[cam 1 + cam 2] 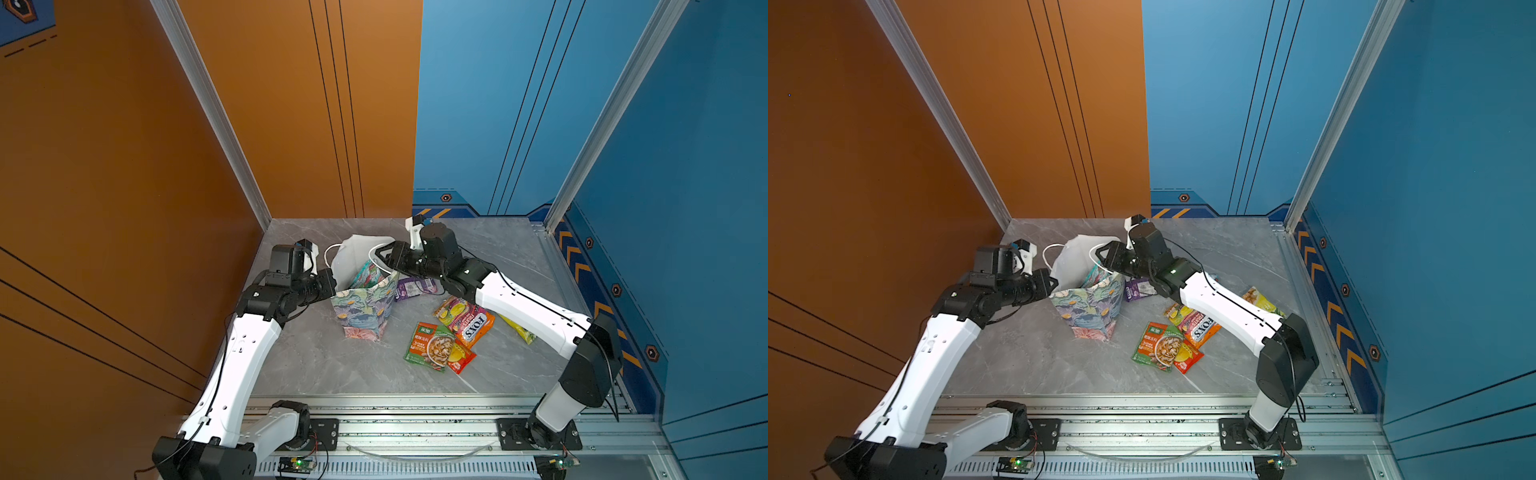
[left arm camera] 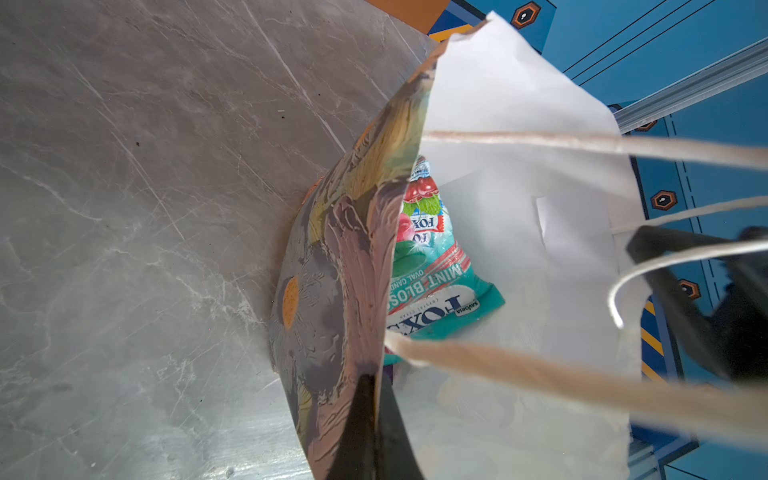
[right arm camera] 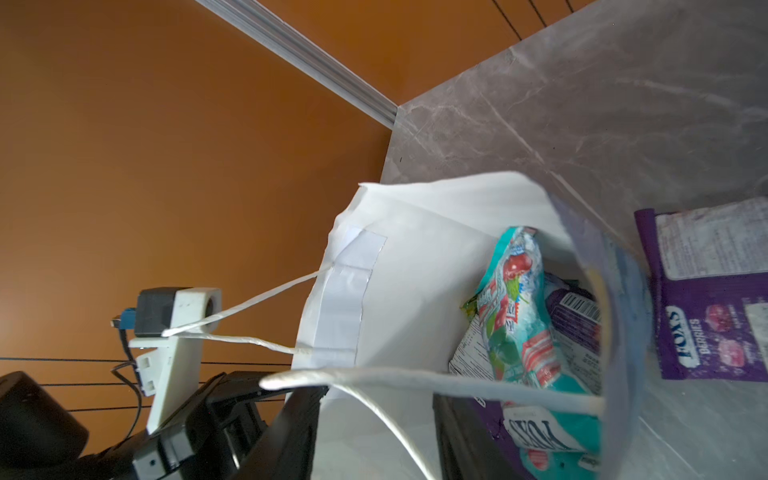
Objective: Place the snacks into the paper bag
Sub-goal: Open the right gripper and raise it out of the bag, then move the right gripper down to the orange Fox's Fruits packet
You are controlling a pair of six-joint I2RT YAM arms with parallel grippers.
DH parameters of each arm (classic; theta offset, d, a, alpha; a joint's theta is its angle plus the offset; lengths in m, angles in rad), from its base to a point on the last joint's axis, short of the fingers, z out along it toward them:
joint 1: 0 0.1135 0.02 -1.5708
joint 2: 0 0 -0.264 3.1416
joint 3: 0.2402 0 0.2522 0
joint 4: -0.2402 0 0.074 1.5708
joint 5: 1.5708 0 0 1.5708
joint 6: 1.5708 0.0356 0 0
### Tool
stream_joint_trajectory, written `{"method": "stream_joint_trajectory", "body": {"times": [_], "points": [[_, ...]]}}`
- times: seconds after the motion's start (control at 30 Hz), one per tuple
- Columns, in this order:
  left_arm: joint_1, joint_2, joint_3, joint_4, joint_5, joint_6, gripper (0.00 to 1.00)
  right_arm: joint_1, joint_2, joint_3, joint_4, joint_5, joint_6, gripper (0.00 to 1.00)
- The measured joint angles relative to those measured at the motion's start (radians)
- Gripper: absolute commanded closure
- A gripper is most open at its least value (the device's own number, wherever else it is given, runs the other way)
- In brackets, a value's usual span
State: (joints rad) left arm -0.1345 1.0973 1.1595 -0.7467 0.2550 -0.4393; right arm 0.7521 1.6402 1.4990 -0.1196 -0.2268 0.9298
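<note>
**Paper bag** (image 1: pixel 365 305): stands upright on the bench (image 1: pixel 316 361), left of centre, with its mouth spread wide.

**Left fingers** (image 2: pixel 365 415): together on the bag's wall, one inside and one outside. Judged a brace that keeps the mouth open and stops the bag tipping.

**Right fingers** (image 3: pixel 461 440): apart, at the top of the bag's mouth, with nothing between them. A cord handle (image 3: pixel 374 380) crosses in front. Judged the drop step of a delivery.

**Snacks in the bag:**
- A teal mint packet (image 2: pixel 440 274), on edge against the printed wall.
- A purple packet (image 3: pixel 575 320) beside it.

**Snacks on the bench:**
- A purple berries packet (image 1: pixel 413 286), just beside the bag.
- An orange packet (image 1: pixel 473 326), a green sachet (image 1: pixel 430 345) and a red sachet (image 1: pixel 463 360), overlapping one another and well apart from the bag.
- A yellow-green sachet (image 1: pixel 519 330), partly under the right arm.

**View notes:** only the wrist views show the purple packet in the bag and the left grip. Only the top views show the loose pile waiting to be packed.
</note>
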Motion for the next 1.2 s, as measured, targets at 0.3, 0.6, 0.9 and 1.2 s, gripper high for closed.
{"method": "stream_joint_trajectory", "body": {"times": [0.3,0.6,0.9,1.2], "points": [[0.004,0.0,0.0,0.0,0.0,0.0,1.0,-0.123,-0.234,-0.095,-0.068,0.076,-0.103,0.48],[0.004,0.0,0.0,0.0,0.0,0.0,1.0,-0.379,-0.332,-0.347,-0.223,0.043,-0.196,0.48],[0.016,0.0,0.0,-0.001,0.009,0.001,1.0,-0.562,-0.354,-0.611,-0.318,0.005,-0.254,0.42],[0.017,0.0,0.0,-0.001,0.011,0.001,1.0,-0.666,-0.302,-0.665,-0.304,-0.077,-0.338,0.15]]}}
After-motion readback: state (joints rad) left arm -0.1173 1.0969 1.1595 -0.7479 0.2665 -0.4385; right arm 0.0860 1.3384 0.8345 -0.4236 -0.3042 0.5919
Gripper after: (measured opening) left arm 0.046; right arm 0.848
